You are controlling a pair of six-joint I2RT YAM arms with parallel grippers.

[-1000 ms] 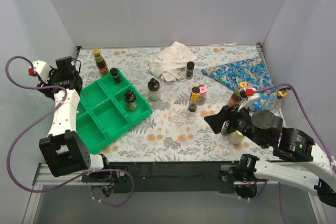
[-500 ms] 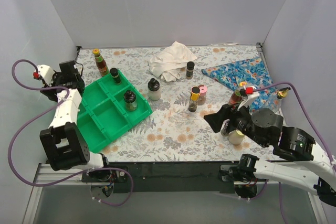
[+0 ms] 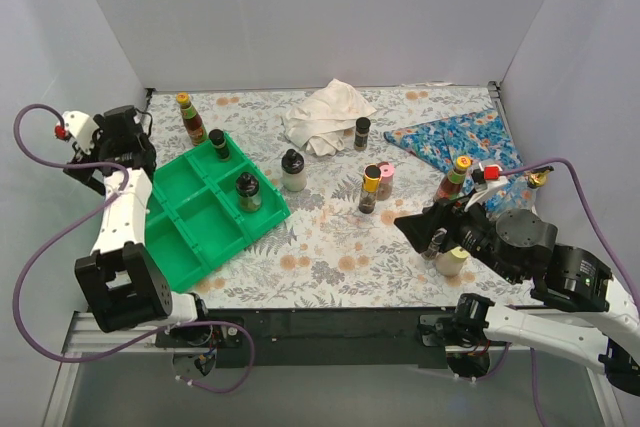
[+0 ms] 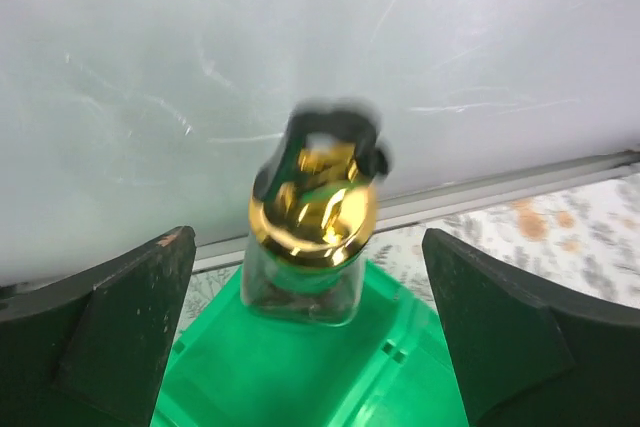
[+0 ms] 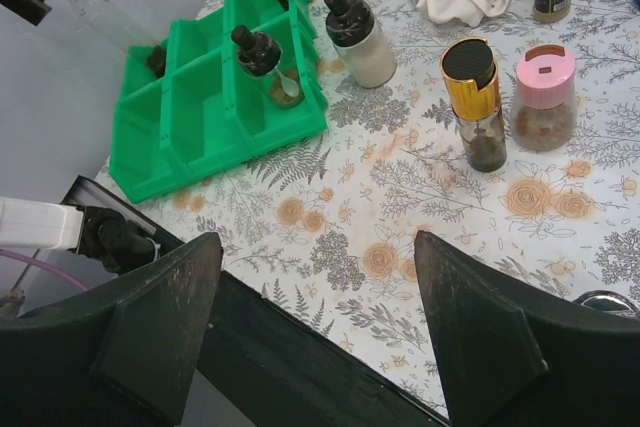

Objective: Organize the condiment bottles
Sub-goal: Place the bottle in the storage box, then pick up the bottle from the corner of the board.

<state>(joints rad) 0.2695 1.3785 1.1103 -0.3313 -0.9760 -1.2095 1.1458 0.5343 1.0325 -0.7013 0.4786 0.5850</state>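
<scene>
At the table's left edge, the left gripper is spread wide. Its matte black fingers flank, without touching, a clear glass jar with a shiny gold cap. This jar rests on the glossy green plastic compartment tray, cap up toward the white wall. It is too blurred to tell whether it stands straight, or in which compartment. Two dark glass bottles with black caps stand upright in the tray's right-hand compartments, one far and one nearer. A brown sauce bottle with a yellow cap stands upright just beyond the tray's far corner.

On the right, the right gripper also gapes, holding nothing, above the flower-printed tabletop. Beyond it and well apart, a slim glass bottle with a gold collar and a squat pink-capped jar stand upright just beside each other. Left of them, a round-shouldered white bottle with a black cap stands upright just beside the tray. A dark black-capped jar stands upright by the crumpled white cloth. A small cream jar sits just near-right of the right gripper. A red sauce bottle with a yellow-and-red cap stands upright beyond it, near the blue flowered cloth.
</scene>
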